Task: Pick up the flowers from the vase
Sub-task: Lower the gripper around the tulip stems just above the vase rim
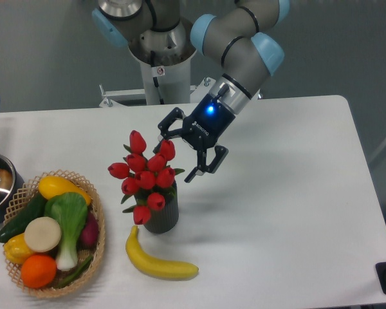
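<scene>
The gripper [177, 154] stood with its jaws spread wide and nothing between them. It was tilted, the wrist angled down from the upper right, so that the open jaws faced the bunch from its right flank and not from above.

The tulips [145, 174] sat in the ribbed dark vase [161, 215], stems down in its mouth and buds standing well clear of the rim. The uppermost right-hand buds lay just beside the far jaw tip, on the jaws' open side; contact could not be told from this view. The vase itself stood below the jaws and toward their open side, apart from them.

Judgement: the slanted approach suits a sideways grip on the bunch above the rim — the stems are tied, so one pinch should carry all of them. The jaws appeared wide enough for the stems, less surely for the whole head of buds. The grip had not yet been made.

Risk noted: a jaw tip nudging the buds could tip the vase, which is short and stands free on the counter [289, 212].

A banana [157, 261] lay beyond the vase on the side away from the jaws; a woven basket [96, 238] of produce stood further off on the jaws' open side — neither obstructed the approach.
</scene>
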